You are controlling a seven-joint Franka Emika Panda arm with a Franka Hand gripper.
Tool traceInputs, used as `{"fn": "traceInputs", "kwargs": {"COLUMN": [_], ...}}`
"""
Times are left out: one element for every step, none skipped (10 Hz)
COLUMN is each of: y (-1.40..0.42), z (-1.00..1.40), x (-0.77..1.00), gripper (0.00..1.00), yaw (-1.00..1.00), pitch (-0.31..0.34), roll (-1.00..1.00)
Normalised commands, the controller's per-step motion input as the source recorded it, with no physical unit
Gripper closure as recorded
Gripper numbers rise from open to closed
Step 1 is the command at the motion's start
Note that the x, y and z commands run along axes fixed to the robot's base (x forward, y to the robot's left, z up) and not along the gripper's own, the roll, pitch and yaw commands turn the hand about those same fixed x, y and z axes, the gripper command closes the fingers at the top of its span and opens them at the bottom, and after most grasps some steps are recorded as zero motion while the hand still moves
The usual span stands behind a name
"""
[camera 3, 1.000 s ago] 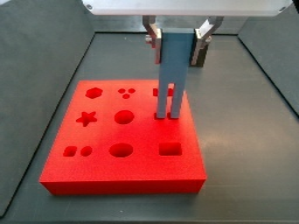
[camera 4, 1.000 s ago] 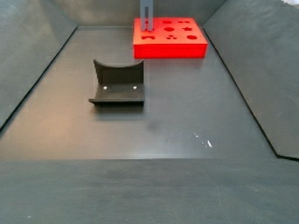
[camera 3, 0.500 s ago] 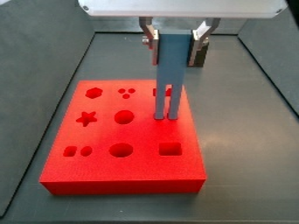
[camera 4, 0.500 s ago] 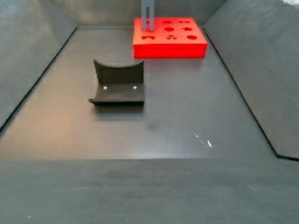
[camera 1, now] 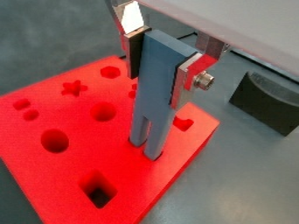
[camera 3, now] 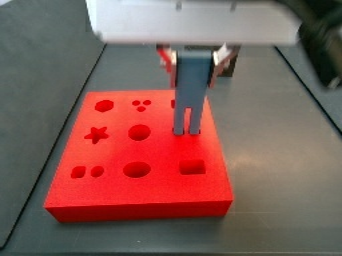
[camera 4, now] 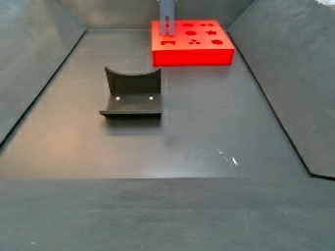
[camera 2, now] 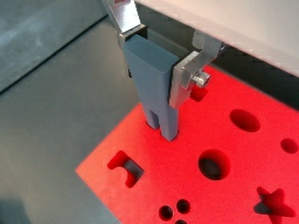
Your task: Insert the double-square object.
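My gripper (camera 3: 195,60) is shut on the upper part of the double-square object (camera 3: 193,92), a tall steel-blue slab held upright. Its two prongs point down and their tips meet the red board (camera 3: 118,152) near its right edge. I cannot tell whether the tips are inside holes. Both wrist views show the gripper (camera 1: 160,63) (camera 2: 156,61) clamping the slab (camera 1: 155,105) (camera 2: 152,92) over the board (camera 1: 41,171) (camera 2: 163,175). In a side view only the slab's lower part (camera 4: 167,12) shows above the board (camera 4: 193,55) at the far end.
The board has star, round, square and dot-shaped holes. The dark fixture (camera 4: 131,93) stands on the floor in the middle left, well away from the board, and also shows in a wrist view (camera 1: 268,101). Sloping grey walls (camera 4: 39,88) enclose the floor.
The side view on the gripper has turned blurred. The gripper's body looks lower over the slab. The prong tips stay at the same spot on the board.
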Motion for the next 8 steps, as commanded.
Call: {"fn": "traceInputs", "kwargs": {"y": [-0.04, -0.10, -0.09, -0.09, -0.15, -0.14, 0.00, 0.00], "z": [-0.44, -0.42, -0.39, -0.40, -0.60, -0.51, 0.00, 0.00], "x": [0.00, 0.00, 0.00, 0.00, 0.00, 0.00, 0.00, 0.00], "gripper": [1.00, 1.00, 1.00, 1.00, 1.00, 1.00, 1.00, 1.00], "yaw": [0.01, 0.00, 0.00, 0.00, 0.00, 0.00, 0.00, 0.00], "pitch": [-0.036, -0.026, -0.034, -0.041, 0.000, 0.000, 0.000, 0.000], "roll": [0.06, 0.03, 0.00, 0.00, 0.00, 0.00, 0.03, 0.00]}}
